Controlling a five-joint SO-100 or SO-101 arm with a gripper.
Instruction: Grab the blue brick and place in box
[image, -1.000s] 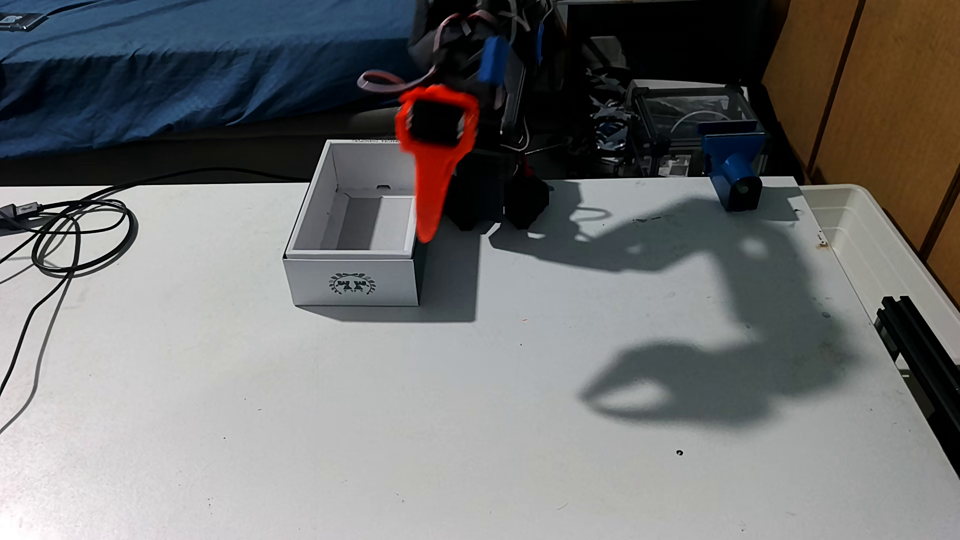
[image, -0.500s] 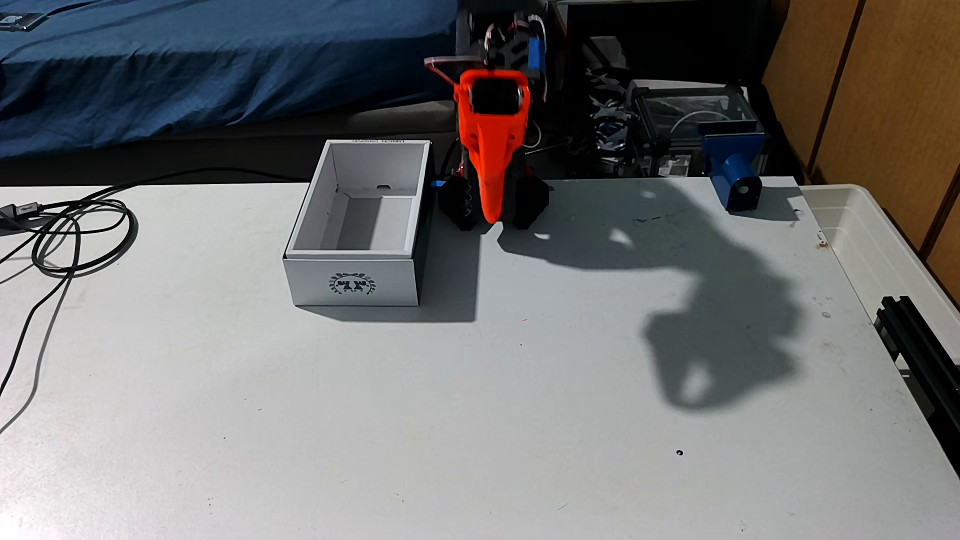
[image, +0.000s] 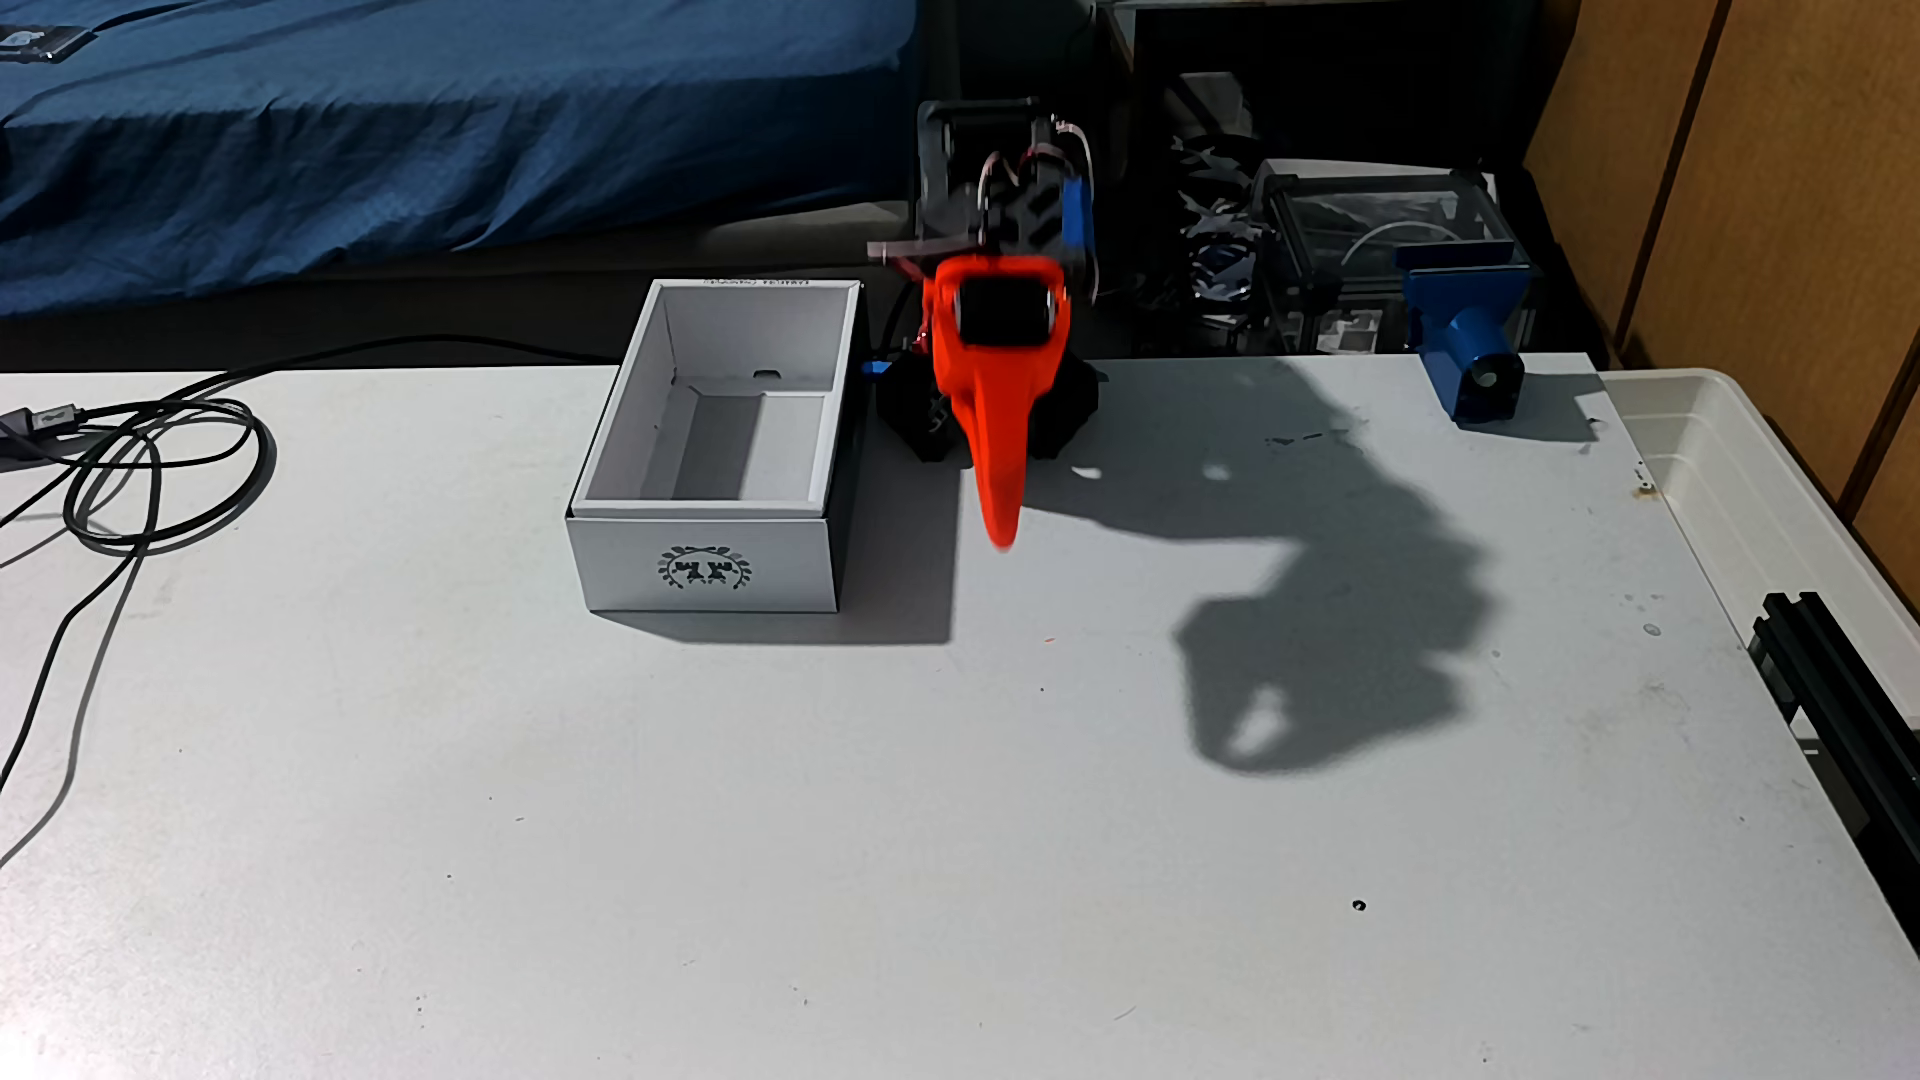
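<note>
Movement: since the earlier frames the orange gripper has swung from over the right wall of the box to the right of it, then dropped lower; its shadow has slid left across the table.
Gripper: centre of frame, upper half, pointing down toward the table, tip blurred.
Fingers: appear pressed together into one tapered point, nothing seen between them; blur leaves this short of certain.
Blue brick: cannot be made out anywhere in the fixed view, so its long axis, heading and place relative to the fingers cannot be told.
Box: white, open-topped, wreath emblem on its near face, left of the gripper and apart from it; visible interior shows bare grey-white walls and floor.
Surface: pale grey table, lightly speckled; black cables coiled at left edge.
Room: blue bedding upper left; blue mount upper right; translucent tub at right edge.
</note>
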